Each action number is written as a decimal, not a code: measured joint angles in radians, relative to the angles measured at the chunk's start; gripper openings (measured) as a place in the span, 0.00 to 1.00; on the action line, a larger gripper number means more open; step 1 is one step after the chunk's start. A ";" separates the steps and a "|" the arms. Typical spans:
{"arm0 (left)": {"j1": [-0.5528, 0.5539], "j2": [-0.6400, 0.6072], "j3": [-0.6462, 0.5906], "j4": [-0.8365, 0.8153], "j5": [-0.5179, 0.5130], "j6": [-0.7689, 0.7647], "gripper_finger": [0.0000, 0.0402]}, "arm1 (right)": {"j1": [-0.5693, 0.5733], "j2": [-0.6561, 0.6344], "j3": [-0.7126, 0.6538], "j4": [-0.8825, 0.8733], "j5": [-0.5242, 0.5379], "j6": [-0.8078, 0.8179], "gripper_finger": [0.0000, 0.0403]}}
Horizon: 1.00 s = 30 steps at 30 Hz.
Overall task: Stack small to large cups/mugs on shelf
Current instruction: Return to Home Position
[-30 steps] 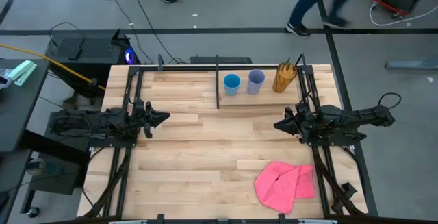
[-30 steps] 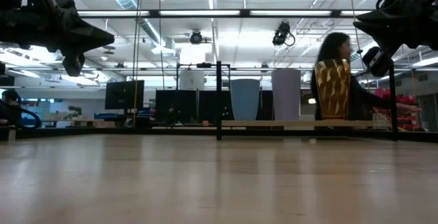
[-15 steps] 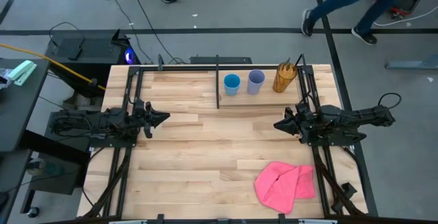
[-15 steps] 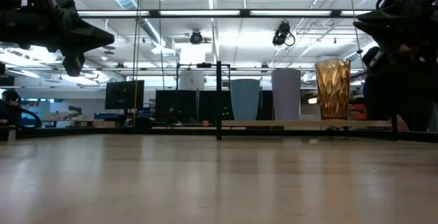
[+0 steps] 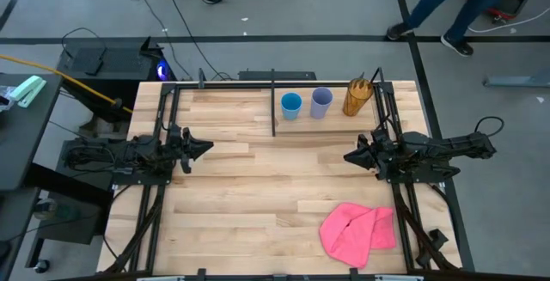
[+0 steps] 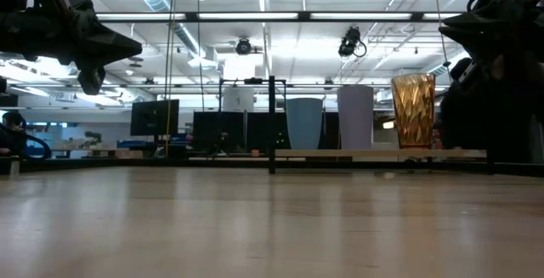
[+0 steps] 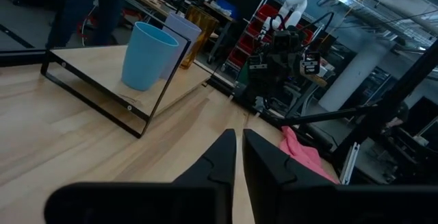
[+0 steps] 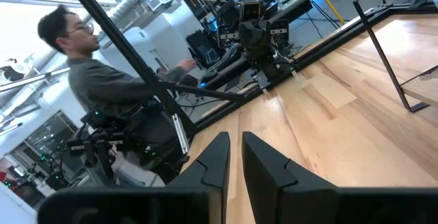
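Wooden worktop [image 5: 258,195]: blue cup [image 5: 291,105], lavender cup [image 5: 321,101], amber cup [image 5: 357,98] on shelf [image 5: 331,127] at 12 o'clock. Left end effector [image 5: 204,147] and right end effector [image 5: 349,156] are pinched together.

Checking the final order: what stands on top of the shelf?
On the shelf stand the blue cup, lavender cup and amber cup, side by side. Its surface beneath them is bare.

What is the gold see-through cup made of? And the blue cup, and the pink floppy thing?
The amber cup looks like clear plastic or maybe glass: light glows through it and its wall has shiny facets. The blue cup is probably plastic, with a plain, dull, even colour. The pink cloth looks like soft fabric, because it lies crumpled in folds.
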 joint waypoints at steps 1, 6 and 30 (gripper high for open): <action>0.000 0.000 0.000 0.000 0.000 0.000 0.09 | 0.000 0.000 0.000 0.000 0.000 0.000 0.11; 0.000 0.000 0.000 0.000 0.000 0.000 0.07 | 0.000 0.000 0.000 0.000 0.000 0.000 0.11; 0.000 0.000 0.000 0.000 0.000 0.000 0.08 | 0.000 0.000 0.000 0.000 0.000 0.000 0.11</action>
